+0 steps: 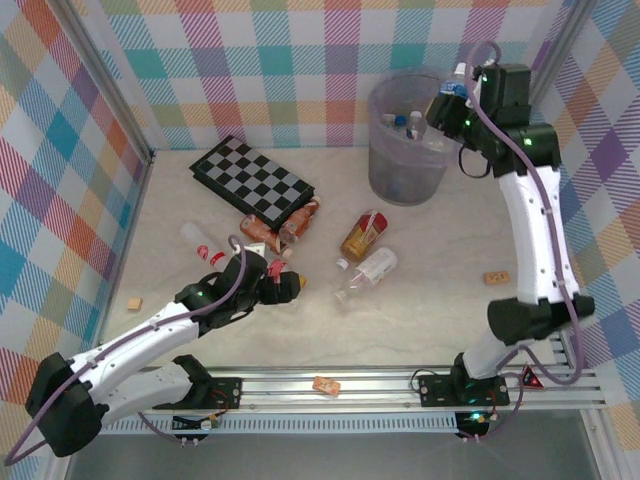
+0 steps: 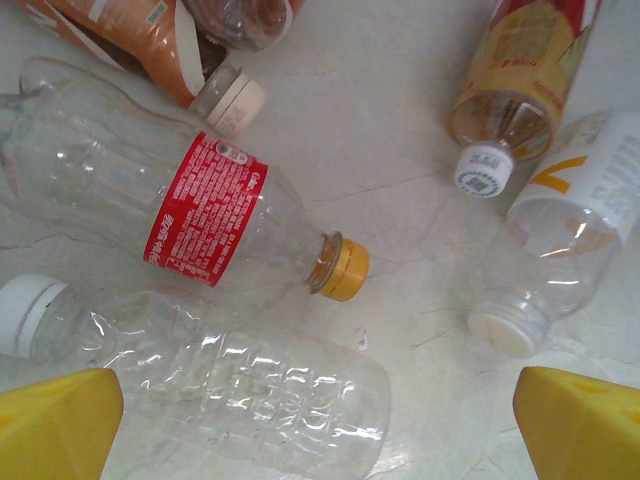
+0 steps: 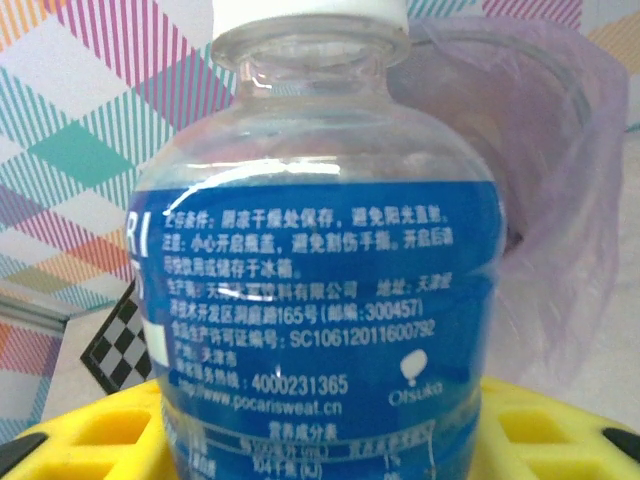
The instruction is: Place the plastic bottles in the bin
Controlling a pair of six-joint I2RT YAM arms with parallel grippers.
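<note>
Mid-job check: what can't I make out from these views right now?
- Top external: the count of bottles inside the bin; its cloudy wall blurs them.
- Right wrist: the blue-label bottle blocks most of the bin; its own base is cut by the bottom edge.
- Left wrist: the white-label bottle is cut off by the right edge.
- Top external: orange-brown bottles beside the checkerboard, labels too small to read.

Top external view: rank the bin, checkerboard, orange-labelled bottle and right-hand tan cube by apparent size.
1. bin and checkerboard: too alike to rank; the tall bin rises toward the camera.
2. orange-labelled bottle
3. tan cube
</note>
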